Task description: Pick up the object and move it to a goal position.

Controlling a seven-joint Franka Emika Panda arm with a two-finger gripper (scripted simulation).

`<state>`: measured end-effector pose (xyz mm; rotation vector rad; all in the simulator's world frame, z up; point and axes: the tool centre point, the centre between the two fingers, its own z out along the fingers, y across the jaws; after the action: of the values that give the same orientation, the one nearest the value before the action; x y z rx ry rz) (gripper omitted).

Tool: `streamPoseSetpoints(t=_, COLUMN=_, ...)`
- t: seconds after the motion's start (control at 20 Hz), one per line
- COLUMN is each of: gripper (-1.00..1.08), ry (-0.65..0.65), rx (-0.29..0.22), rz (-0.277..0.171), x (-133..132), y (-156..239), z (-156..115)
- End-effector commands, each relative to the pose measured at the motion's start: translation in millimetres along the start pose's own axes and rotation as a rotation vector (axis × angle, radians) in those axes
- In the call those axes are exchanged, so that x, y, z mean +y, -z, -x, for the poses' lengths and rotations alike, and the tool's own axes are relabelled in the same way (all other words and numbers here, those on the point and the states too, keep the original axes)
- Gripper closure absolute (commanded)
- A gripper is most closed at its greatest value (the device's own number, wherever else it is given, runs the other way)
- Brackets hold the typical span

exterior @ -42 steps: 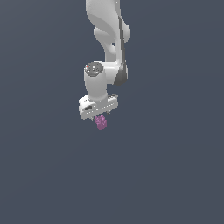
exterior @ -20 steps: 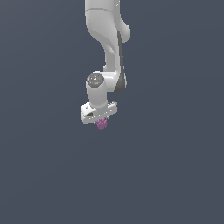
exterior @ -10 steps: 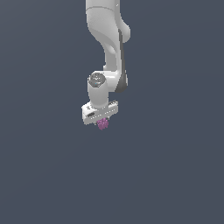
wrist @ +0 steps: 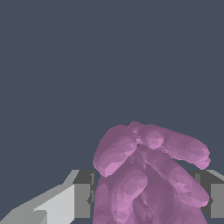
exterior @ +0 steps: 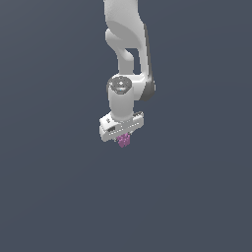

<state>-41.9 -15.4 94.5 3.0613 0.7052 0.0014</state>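
The object (exterior: 123, 140) is a small pink-purple knobbly blob that pokes out just below my white gripper (exterior: 123, 139) in the exterior view. In the wrist view the object (wrist: 148, 175) fills the space between my two grey fingers (wrist: 83, 194), which press it from both sides. My gripper is shut on the object and holds it off any surface. The arm (exterior: 129, 59) comes down from the top of the exterior view. The upper part of the object is hidden by the gripper body.
Only a plain dark grey-blue background surrounds the arm in both views. No other objects, containers, edges or goal marker show.
The arm has carried the object a short way toward the exterior view's right. The grip on the object has not changed.
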Motion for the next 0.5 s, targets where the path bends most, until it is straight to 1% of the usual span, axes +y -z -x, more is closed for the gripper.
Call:
streamPoseSetpoints(t=0.0, gripper=1.08, ry=0.0, rx=0.0, rz=0.0, x=-10, y=15, z=-17)
streamPoseSetpoints(t=0.45, gripper=1.08, ry=0.0, rx=0.0, rz=0.0, x=-48, y=72, z=-87)
